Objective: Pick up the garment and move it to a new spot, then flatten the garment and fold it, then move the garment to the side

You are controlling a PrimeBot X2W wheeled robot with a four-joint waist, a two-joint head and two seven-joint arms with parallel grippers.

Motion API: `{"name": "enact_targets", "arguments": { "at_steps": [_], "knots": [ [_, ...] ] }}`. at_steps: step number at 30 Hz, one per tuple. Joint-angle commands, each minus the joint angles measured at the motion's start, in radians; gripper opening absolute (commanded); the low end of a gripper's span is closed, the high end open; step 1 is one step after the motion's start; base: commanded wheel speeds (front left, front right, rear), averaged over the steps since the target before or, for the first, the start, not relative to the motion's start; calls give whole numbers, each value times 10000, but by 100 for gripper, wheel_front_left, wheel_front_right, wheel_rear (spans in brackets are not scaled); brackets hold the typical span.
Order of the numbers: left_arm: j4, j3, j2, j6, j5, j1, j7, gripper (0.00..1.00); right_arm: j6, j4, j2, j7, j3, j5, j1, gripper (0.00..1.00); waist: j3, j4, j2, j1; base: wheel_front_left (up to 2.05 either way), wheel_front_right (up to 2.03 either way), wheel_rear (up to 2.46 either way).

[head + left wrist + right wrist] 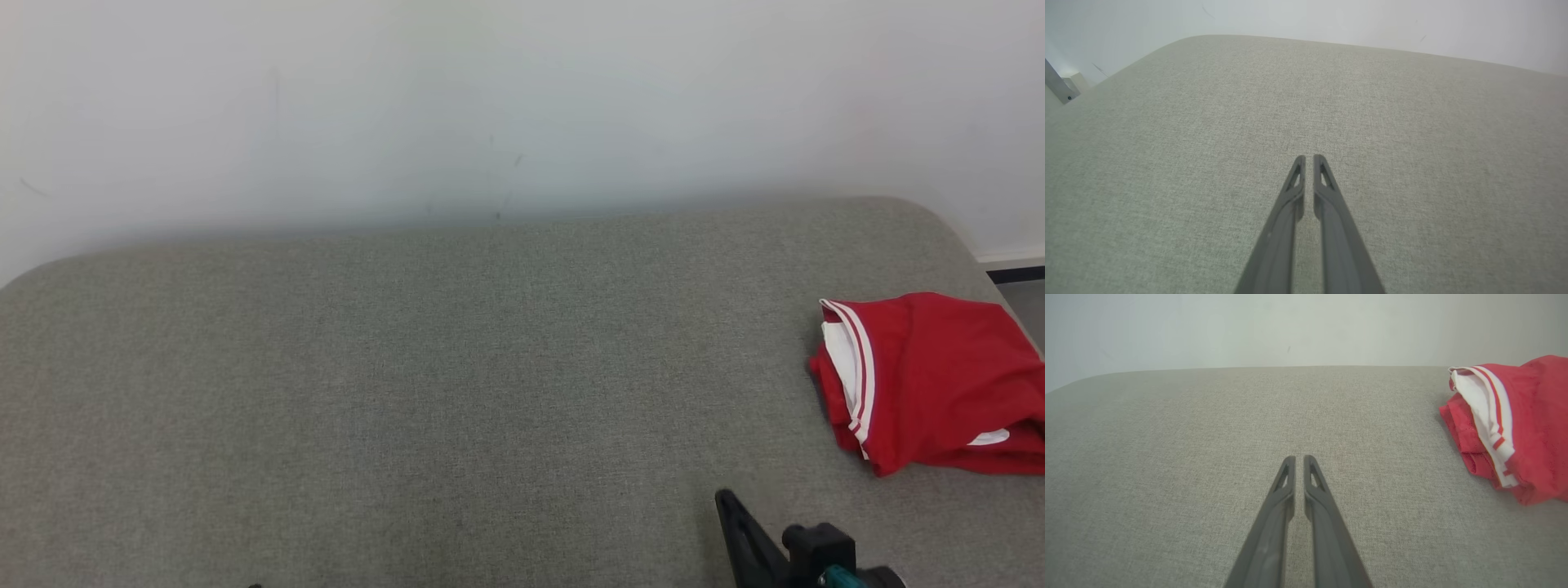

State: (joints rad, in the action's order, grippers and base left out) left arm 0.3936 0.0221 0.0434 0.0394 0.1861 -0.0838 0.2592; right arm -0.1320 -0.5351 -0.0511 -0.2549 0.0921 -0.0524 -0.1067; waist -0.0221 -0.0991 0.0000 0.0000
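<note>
Seems close to the end of the task. Can see the garment (939, 380), red with white stripes along one edge, lying as a compact folded bundle at the far right of the grey counter (408, 367), near its right edge and partly cut off by the border of the head view. Judging from this lie: already picked up, flattened, folded and put to the side. No way to confirm a really neat fold, with a bit of white inner layer showing at the left end of the bundle and the layers looking somewhat loose there.

Holding nothing with the left gripper (1309, 157): fingers brought nearly together above bare cloth of the counter, well apart from the garment. Much the same for the right gripper (1298, 458): closed, empty, pointing over bare counter, with the garment off to its right and not touching.

Probably little left to do, perhaps only to bring the arms back to rest. Could maybe press down the loose end of the bundle for a tidier result, but hard to say whether needed.
</note>
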Motion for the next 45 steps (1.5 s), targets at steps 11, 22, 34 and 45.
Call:
{"name": "enact_targets", "arguments": {
  "at_steps": [11,22,34,45],
  "knots": [
    [-139,172,10,-233,1930,321,-551,0,2,346,1,540,-324,-2112,-38,0,20,79,0,0,0,0,0],
    [-388,257,23,-460,3822,553,-1006,0,4,779,3,992,-562,-4181,-19,0,42,166,0,0,0,0,0],
    [-593,370,35,-675,5631,811,-1474,0,6,1161,4,1456,-821,-6158,-29,0,66,261,0,0,0,0,0],
    [-756,462,47,-854,7094,1013,-1856,0,8,1467,5,1839,-1034,-7753,-38,0,89,348,0,0,0,0,0]
  ]
}}
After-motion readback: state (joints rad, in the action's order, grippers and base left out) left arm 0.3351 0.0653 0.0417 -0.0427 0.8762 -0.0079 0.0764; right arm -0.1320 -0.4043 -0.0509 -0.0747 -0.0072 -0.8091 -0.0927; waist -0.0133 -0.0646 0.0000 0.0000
